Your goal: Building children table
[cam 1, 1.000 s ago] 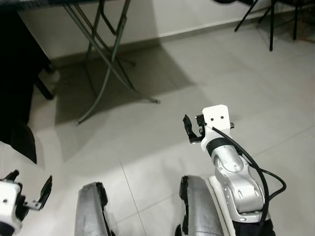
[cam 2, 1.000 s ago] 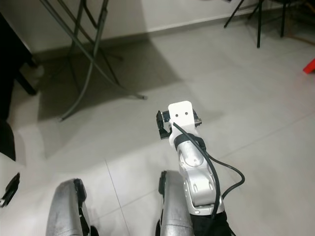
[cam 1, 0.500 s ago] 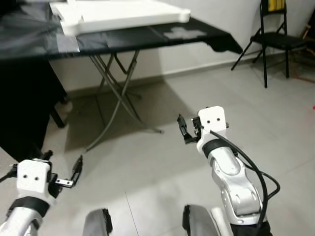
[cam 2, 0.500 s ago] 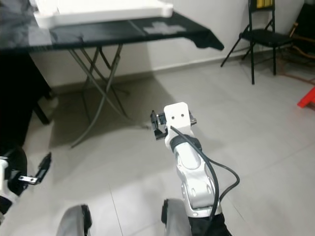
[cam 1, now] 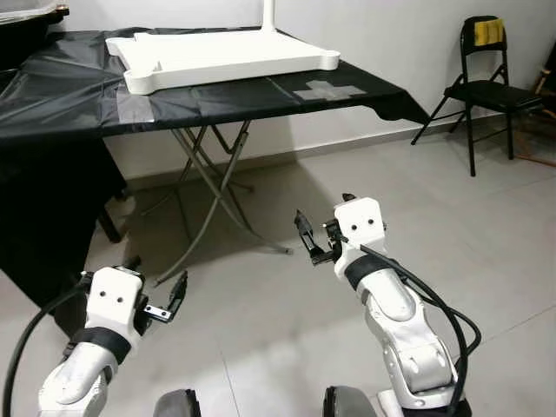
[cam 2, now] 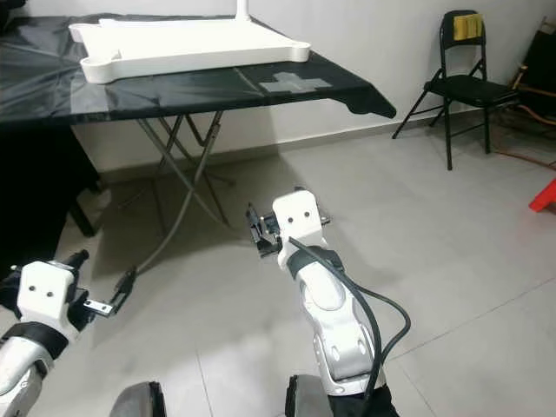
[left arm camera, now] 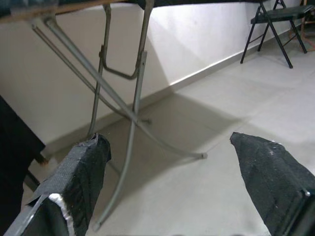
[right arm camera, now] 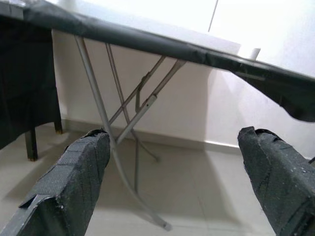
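So the robot's standing on open tiled floor [cam 1: 486,261], facing a folding table with a black cover. The white children table top [cam 1: 221,56] is lying flat on the tabletop [cam 1: 69,91] at the far side, its near-right corner fairly close to the tabletop's right edge. A white post [cam 1: 268,13] sticks up from its far side, probably a leg, but it runs out of the picture so I can't say for sure. A grey taped cross [cam 1: 328,89] sits on the cover near the right corner, just in from the edge.

Both arms are raised in front of the body, well short of the tabletop and below its edge. The left gripper [cam 1: 156,287] hangs low on the left, near the draped black cover, with its fingers [left arm camera: 81,172] spread wide and nothing between them. The right gripper [cam 1: 317,239] is nearer the middle, a bit higher, also wide open and empty, its fingers [right arm camera: 74,177] pointing at the crossed metal table legs [cam 1: 213,191] underneath.

Room-wise: plenty of bare floor to the right, out to a black folding chair [cam 1: 482,69] by the far wall. The left is tighter, with the cover hanging down most of the way to the floor.
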Robot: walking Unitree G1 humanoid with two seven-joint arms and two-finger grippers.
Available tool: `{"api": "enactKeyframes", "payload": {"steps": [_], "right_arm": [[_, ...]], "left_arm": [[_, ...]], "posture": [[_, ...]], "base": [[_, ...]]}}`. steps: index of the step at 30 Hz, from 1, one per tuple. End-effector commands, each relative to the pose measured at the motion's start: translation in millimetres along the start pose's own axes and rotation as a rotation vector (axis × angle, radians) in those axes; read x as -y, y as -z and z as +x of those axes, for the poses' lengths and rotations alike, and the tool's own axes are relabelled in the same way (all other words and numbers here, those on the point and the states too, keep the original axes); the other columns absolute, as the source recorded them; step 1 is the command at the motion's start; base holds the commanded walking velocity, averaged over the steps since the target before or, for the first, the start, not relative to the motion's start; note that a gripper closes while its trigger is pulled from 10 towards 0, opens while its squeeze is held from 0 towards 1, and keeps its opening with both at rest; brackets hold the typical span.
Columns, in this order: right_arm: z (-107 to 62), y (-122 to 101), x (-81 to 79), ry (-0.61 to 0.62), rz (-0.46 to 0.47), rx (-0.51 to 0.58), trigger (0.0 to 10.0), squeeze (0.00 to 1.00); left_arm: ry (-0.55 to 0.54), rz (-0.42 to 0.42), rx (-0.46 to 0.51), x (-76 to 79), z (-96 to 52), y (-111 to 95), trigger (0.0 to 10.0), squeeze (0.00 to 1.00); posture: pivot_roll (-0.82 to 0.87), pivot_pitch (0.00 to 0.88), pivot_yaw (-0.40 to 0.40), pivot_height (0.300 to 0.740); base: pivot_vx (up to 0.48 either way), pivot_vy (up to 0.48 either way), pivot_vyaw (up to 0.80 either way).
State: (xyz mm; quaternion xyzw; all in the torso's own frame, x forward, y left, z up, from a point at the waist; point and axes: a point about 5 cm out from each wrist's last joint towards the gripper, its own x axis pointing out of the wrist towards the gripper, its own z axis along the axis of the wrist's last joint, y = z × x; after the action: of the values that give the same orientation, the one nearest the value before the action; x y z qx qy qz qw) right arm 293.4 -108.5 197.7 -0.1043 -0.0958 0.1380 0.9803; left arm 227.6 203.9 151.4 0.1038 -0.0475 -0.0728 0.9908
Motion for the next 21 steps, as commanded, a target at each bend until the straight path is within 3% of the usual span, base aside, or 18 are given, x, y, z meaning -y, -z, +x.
{"api": "enactKeyframes", "payload": {"steps": [1, 12, 21], "right_arm": [[1.4, 1.1, -1.2, -0.016, 0.000, 0.007, 10.0, 0.00], [4.8, 1.8, -4.5, -0.014, 0.018, 0.023, 10.0, 0.00], [6.2, 2.6, -4.4, -0.002, 0.024, 0.023, 10.0, 0.00]], "left_arm": [[0.008, 0.011, -0.009, 3.2, 2.9, 3.6, 10.0, 0.00], [0.022, 0.055, -0.014, 5.6, 9.4, 6.4, 10.0, 0.00], [0.021, 0.061, -0.017, 6.4, 11.1, 8.0, 10.0, 0.00]], "posture": [[-0.03, 0.000, -0.053, 0.625], [-0.02, 0.000, -0.050, 0.680], [-0.02, 0.000, -0.047, 0.700]], "base": [[0.000, 0.000, 0.00], [0.000, 0.000, 0.00], [0.000, 0.000, 0.00]]}}
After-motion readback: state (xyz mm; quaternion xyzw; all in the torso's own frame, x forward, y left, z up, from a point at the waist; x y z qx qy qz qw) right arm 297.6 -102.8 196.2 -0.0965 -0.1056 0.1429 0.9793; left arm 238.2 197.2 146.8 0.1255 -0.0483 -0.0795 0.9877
